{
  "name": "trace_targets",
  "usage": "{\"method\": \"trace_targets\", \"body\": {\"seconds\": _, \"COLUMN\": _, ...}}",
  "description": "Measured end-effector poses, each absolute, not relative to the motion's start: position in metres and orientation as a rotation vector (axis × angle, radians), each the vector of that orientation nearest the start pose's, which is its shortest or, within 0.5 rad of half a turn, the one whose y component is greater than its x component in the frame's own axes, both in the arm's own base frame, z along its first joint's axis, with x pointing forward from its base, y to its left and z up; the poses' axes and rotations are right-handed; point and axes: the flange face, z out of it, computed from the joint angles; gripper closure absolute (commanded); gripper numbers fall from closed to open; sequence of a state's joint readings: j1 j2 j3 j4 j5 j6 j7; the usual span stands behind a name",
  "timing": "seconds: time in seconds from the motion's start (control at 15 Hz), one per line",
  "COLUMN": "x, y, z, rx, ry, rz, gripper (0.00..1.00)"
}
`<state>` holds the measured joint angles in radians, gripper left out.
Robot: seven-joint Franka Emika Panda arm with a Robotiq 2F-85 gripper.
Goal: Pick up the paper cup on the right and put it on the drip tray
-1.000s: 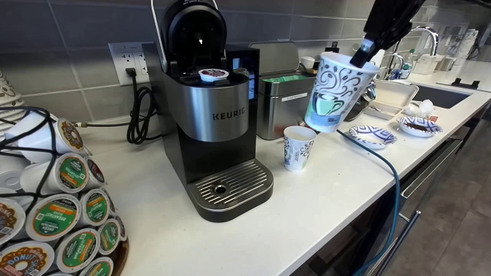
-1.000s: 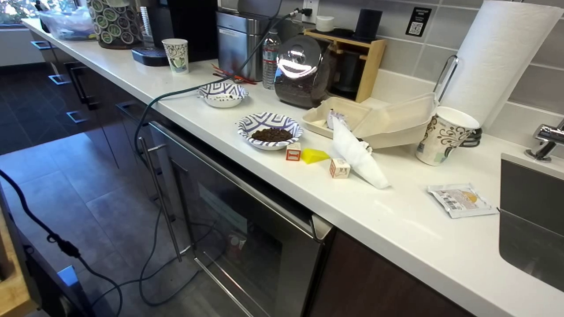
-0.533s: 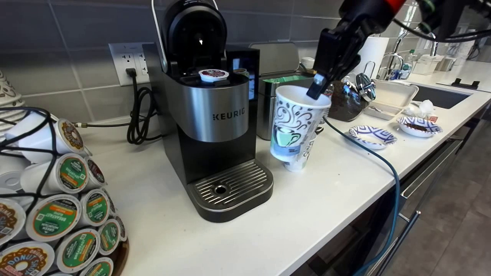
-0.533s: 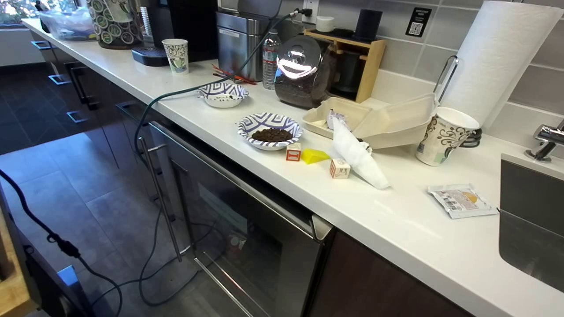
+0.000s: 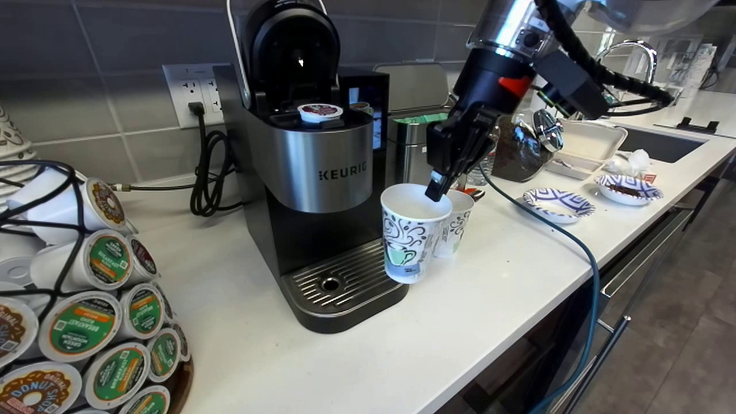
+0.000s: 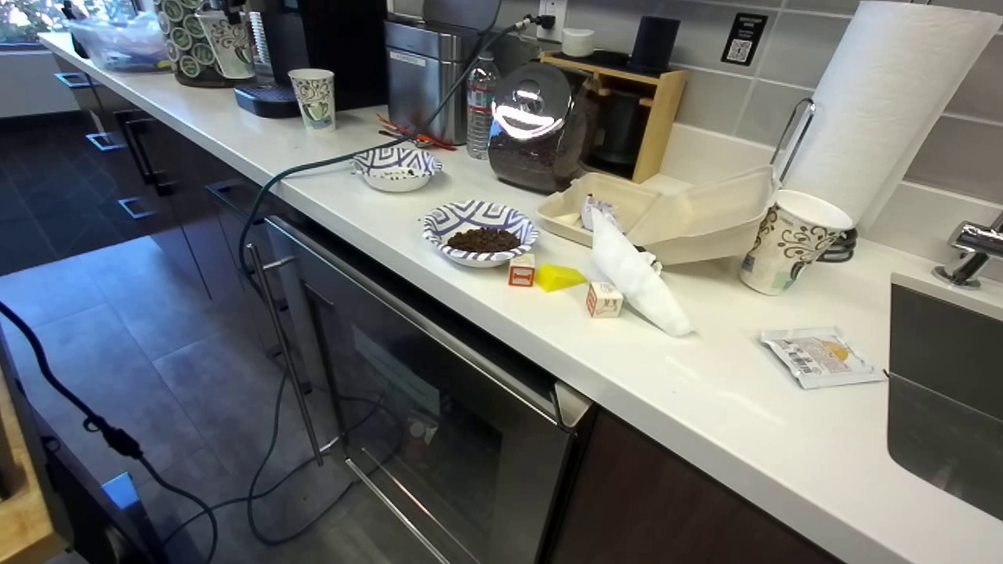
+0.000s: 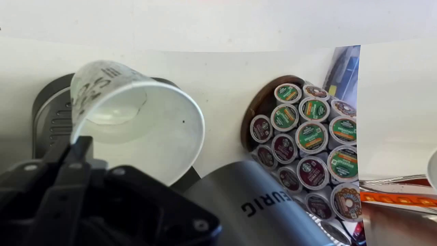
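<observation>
My gripper (image 5: 435,192) is shut on the rim of a patterned paper cup (image 5: 407,244), which hangs nearly upright in the air. In an exterior view, this cup overlaps the right corner of the ribbed drip tray (image 5: 339,293). In another exterior view, the held cup (image 6: 227,45) shows in front of the pod rack, left of the drip tray (image 6: 268,100). The wrist view shows the cup's open mouth (image 7: 143,130), the dark fingers (image 7: 80,147) at its rim, and part of the tray (image 7: 51,116) behind it. Its exact height above the tray cannot be told.
A second paper cup (image 5: 454,227) stands on the counter right of the tray, just behind the held cup. The Keurig machine (image 5: 328,172) rises over the tray, lid open with a pod in it. A pod rack (image 5: 86,322) stands left. A blue cable (image 5: 566,233) crosses the counter.
The gripper and held cup have moved left and down in an exterior view, from beyond the second cup to the drip tray's right corner. The cup has tilted to nearly upright.
</observation>
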<state>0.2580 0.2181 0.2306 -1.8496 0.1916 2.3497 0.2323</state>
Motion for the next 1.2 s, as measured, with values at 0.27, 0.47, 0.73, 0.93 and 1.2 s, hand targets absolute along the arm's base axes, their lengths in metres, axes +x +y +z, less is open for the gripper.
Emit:
{"method": "trace_targets", "body": {"seconds": 0.27, "x": 0.577, "y": 0.306, "z": 0.432, "rx": -2.830, "ry": -0.119, "rz": -0.267, "gripper": 0.99}}
{"method": "trace_targets", "body": {"seconds": 0.47, "x": 0.583, "y": 0.313, "z": 0.429, "rx": -2.837, "ry": -0.062, "rz": -0.270, "gripper": 0.99}}
{"method": "trace_targets", "body": {"seconds": 0.73, "x": 0.591, "y": 0.318, "z": 0.413, "rx": -2.866, "ry": 0.026, "rz": -0.256, "gripper": 0.99}}
{"method": "trace_targets", "body": {"seconds": 0.93, "x": 0.599, "y": 0.323, "z": 0.402, "rx": -2.863, "ry": 0.083, "rz": -0.236, "gripper": 0.99}}
{"method": "trace_targets", "body": {"seconds": 1.2, "x": 0.610, "y": 0.326, "z": 0.401, "rx": -2.847, "ry": 0.148, "rz": -0.244, "gripper": 0.99}}
